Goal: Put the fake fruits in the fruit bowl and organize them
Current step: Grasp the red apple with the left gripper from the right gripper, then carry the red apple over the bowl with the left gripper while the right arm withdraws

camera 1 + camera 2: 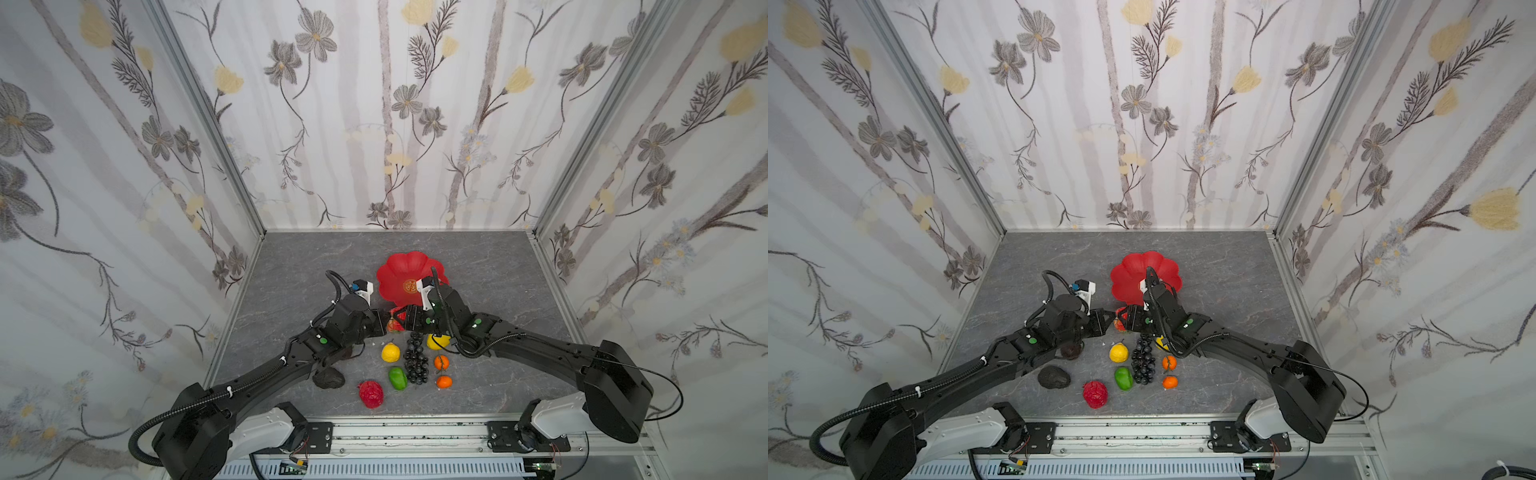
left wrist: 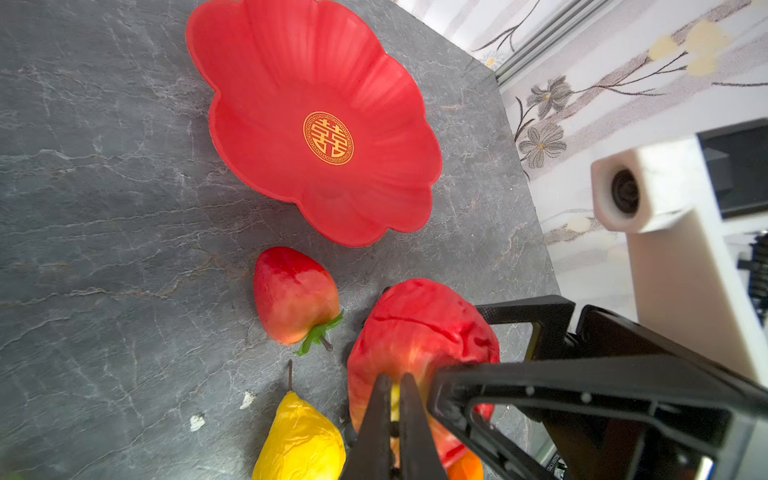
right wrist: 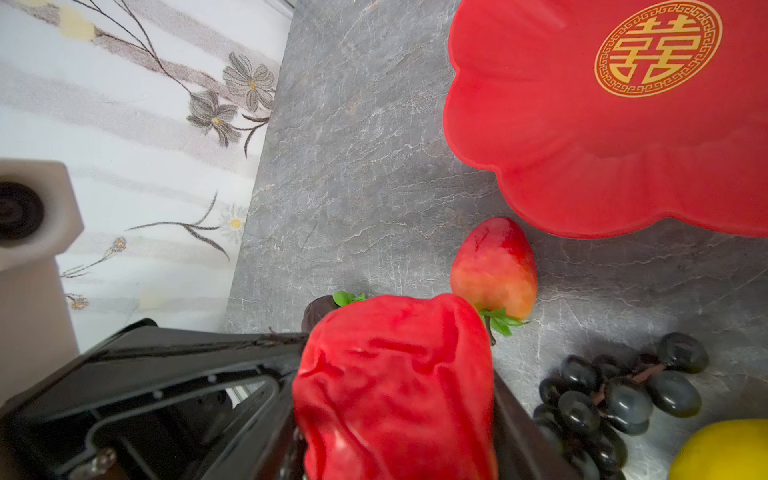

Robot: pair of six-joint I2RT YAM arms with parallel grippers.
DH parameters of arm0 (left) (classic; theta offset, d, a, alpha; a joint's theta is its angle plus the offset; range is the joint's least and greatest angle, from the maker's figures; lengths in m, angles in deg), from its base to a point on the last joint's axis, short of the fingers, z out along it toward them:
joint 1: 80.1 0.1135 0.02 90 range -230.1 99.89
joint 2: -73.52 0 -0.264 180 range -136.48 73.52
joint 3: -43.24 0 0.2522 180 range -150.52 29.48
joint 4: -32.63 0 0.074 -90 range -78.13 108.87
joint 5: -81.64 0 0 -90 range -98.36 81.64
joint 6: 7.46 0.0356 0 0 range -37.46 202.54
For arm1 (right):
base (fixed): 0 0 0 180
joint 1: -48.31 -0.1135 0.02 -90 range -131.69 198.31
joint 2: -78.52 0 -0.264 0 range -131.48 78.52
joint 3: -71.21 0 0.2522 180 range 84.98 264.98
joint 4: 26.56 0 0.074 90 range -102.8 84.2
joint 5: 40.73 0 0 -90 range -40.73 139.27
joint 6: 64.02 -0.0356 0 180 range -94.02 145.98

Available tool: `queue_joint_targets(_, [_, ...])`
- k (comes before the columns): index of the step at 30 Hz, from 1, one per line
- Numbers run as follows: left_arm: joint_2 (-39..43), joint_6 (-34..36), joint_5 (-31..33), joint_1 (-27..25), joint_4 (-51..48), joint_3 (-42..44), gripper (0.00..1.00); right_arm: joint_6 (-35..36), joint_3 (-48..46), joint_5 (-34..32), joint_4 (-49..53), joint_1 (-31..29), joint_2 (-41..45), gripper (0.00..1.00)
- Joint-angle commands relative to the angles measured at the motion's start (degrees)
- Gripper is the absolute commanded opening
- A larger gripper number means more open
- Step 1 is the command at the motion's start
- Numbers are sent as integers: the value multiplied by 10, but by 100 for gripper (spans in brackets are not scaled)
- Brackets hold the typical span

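Observation:
The red fruit bowl stands empty behind both grippers. A crumpled red fruit is held just above the table, with my right gripper shut on it. My left gripper is shut, its tips against that fruit's near side. Only a thin yellowish sliver shows between the tips. A red-orange strawberry-shaped fruit lies between the held fruit and the bowl.
Loose on the table nearer the front lie a yellow pear, black grapes, a lemon, two oranges, a green pepper, a wrinkled red fruit and a dark lumpy fruit. Walls close in on both sides.

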Motion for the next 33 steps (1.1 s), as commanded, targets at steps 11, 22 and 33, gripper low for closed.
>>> queue_joint_targets(11, [-22, 28, 27, -1, -46, -46, 0, 11, 1, -36, 5, 1, 21, 78])
queue_joint_targets(22, [-143, 138, 97, -1, -205, -228, 0, 88, -62, -165, 128, 31, 165, 93])
queue_joint_targets(33, [-391, 225, 158, -2, -350, -529, 0, 127, -176, -292, 223, 34, 354, 96])
